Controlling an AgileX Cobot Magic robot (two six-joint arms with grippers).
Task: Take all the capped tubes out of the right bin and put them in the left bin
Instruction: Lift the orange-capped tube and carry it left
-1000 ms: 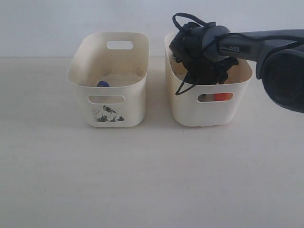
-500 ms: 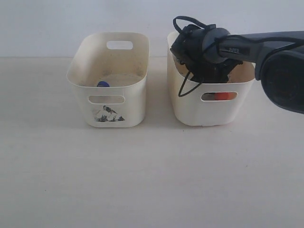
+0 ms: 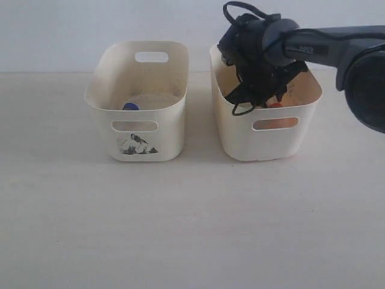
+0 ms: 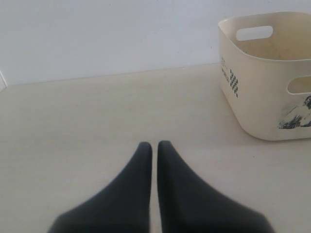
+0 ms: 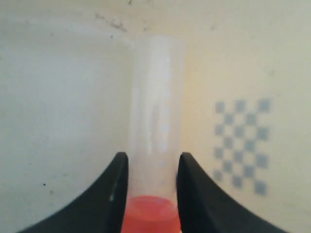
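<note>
Inside the right bin (image 3: 240, 135), the right hand (image 5: 151, 159) is clamping an orange-capped tube (image 5: 154, 111) lengthwise, the left bin (image 3: 168, 129) lying leftward.

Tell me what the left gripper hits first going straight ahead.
Probably nothing near: the left gripper faces bare table up to the wall; the left bin sits off to one side. Depth unclear.

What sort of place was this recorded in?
Probably a robot test bench rather than a home: a bare pale table against a blank wall, a left bin and right bin on it, and the right gripper holding a capped tube.
</note>
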